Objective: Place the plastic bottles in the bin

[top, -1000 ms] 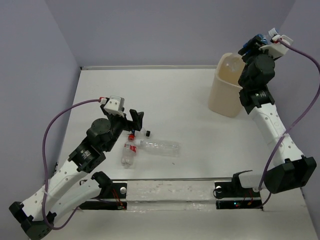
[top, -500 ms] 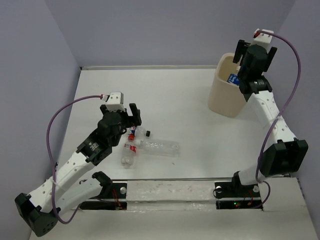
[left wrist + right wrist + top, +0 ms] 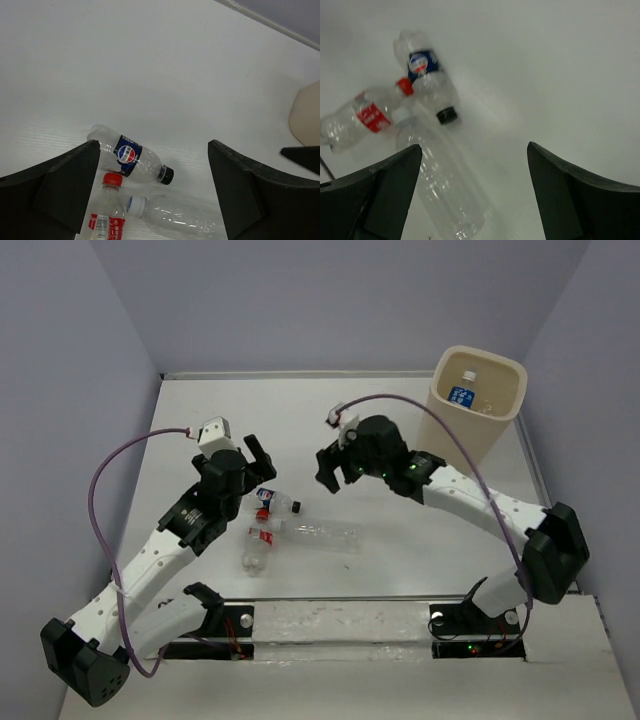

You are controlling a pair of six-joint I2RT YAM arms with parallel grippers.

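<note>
Both tools are spread wide and empty: nothing sits between the jaws of the left gripper (image 3: 153, 145) or of the right gripper (image 3: 473, 147). Three bottles lie bunched on the table (image 3: 380, 440) under them, and a fourth sits in the bin (image 3: 450, 440), well behind the right gripper. Below the left gripper's gap the blue bottle (image 3: 127, 155) lies slanted, black cap toward the middle. The red bottle (image 3: 107, 220) and clear bottle (image 3: 175, 217) lie nearer that wrist, their caps crowding the blue one's side. I judge the step to be picking one bottle from the bunch. To do it well, only one arm should go in, since the two grippers face each other close over the same cluster. The right one is already moving in toward the bottles: turn the jaws square across one, drop straight down, and close gently, as crinkled plastic gives and can squirt sideways. The left gripper, with the blue bottle nearest beneath it, would do better to wait.
</note>
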